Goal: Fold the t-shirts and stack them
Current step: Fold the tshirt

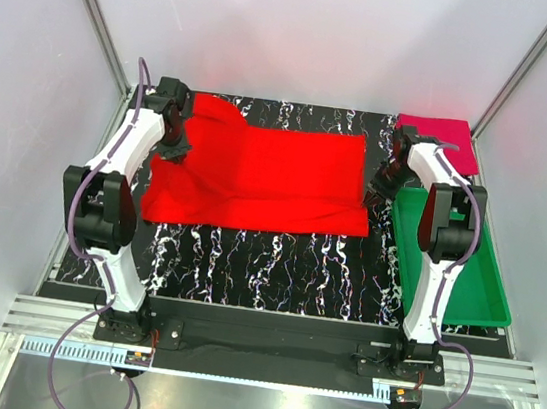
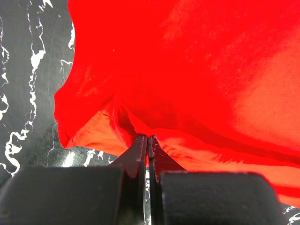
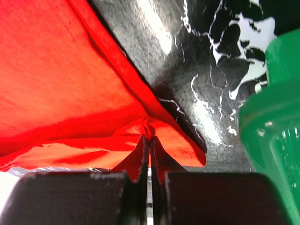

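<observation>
The bright red t-shirt (image 1: 262, 176) lies spread across the black marbled table (image 1: 266, 259), partly folded. My left gripper (image 1: 173, 147) is shut on its left edge, and the left wrist view shows the cloth (image 2: 197, 70) pinched at the tips of my left gripper (image 2: 147, 138). My right gripper (image 1: 380, 190) is shut on the shirt's right edge, where a bunched corner of cloth (image 3: 70, 84) sits between the tips of my right gripper (image 3: 149, 137). The darker crimson t-shirt (image 1: 444, 136) lies folded at the back right corner, partly behind the right arm.
A green plastic tray (image 1: 489, 293) stands on the right side of the table; its rim shows in the right wrist view (image 3: 274, 122), close to the right gripper. White walls and metal frame posts enclose the table.
</observation>
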Motion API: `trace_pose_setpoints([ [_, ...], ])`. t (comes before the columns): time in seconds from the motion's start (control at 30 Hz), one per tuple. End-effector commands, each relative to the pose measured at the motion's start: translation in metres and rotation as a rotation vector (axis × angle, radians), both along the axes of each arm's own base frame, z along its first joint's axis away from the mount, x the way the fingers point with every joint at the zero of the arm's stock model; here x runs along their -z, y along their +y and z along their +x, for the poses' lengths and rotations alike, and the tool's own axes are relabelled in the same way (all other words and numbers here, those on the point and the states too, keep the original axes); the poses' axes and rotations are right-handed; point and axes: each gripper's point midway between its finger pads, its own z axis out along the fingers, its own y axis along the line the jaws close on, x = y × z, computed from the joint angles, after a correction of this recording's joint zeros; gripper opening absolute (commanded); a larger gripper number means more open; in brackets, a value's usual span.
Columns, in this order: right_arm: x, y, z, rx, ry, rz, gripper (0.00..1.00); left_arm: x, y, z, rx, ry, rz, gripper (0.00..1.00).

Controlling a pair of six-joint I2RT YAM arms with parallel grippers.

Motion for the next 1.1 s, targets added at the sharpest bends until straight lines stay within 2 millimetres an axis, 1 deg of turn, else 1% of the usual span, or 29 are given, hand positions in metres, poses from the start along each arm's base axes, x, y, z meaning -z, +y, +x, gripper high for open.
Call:
trace_pose_setpoints([
  [0.0, -0.005, -0.001, 0.01, -0.003, -0.017, 0.016, 0.0, -0.018, 0.008, 0.021, -0.007, -0.079, 0.027, 0.0],
  [0.2, 0.002, -0.003, 0.013, 0.002, -0.005, 0.018, 0.0, -0.013, 0.008, 0.025, -0.012, -0.071, 0.019, 0.0],
  [0.27, 0.002, -0.003, 0.016, 0.001, -0.01, 0.02, 0.0, -0.012, 0.01, 0.025, -0.017, -0.068, 0.02, 0.0],
  [0.3, 0.002, -0.002, 0.016, 0.001, -0.009, 0.024, 0.0, -0.01, 0.01, 0.024, -0.017, -0.061, 0.02, 0.0],
  [0.37, -0.001, -0.001, 0.019, 0.0, -0.017, 0.029, 0.0, -0.011, 0.013, 0.023, -0.027, -0.065, 0.03, 0.0],
  [0.47, -0.002, -0.001, 0.023, 0.002, -0.025, 0.034, 0.0, -0.006, 0.018, 0.019, -0.038, -0.048, 0.033, 0.0],
  [0.63, 0.001, 0.0, 0.024, 0.001, -0.017, 0.04, 0.0, -0.001, 0.021, 0.017, -0.052, -0.04, 0.03, 0.0],
  [0.67, 0.003, 0.001, 0.025, -0.002, -0.015, 0.044, 0.02, 0.0, 0.02, 0.018, -0.051, -0.037, 0.032, 0.0],
  [0.73, -0.001, 0.001, 0.031, -0.011, -0.035, 0.059, 0.07, 0.001, 0.022, 0.019, -0.057, -0.037, 0.04, 0.0],
  [0.87, -0.014, 0.001, 0.044, -0.057, -0.099, 0.071, 0.34, 0.006, 0.024, 0.021, -0.053, -0.03, 0.043, 0.0],
  [0.93, -0.02, 0.0, 0.049, -0.062, -0.117, 0.069, 0.41, 0.008, 0.024, 0.021, -0.052, -0.025, 0.05, 0.0],
  [1.0, -0.028, 0.001, 0.05, -0.07, -0.136, 0.071, 0.5, 0.01, 0.026, 0.021, -0.052, -0.023, 0.054, 0.0],
  [1.07, -0.033, 0.003, 0.043, -0.076, -0.135, 0.084, 0.52, 0.011, 0.027, 0.021, -0.053, -0.023, 0.056, 0.0],
])
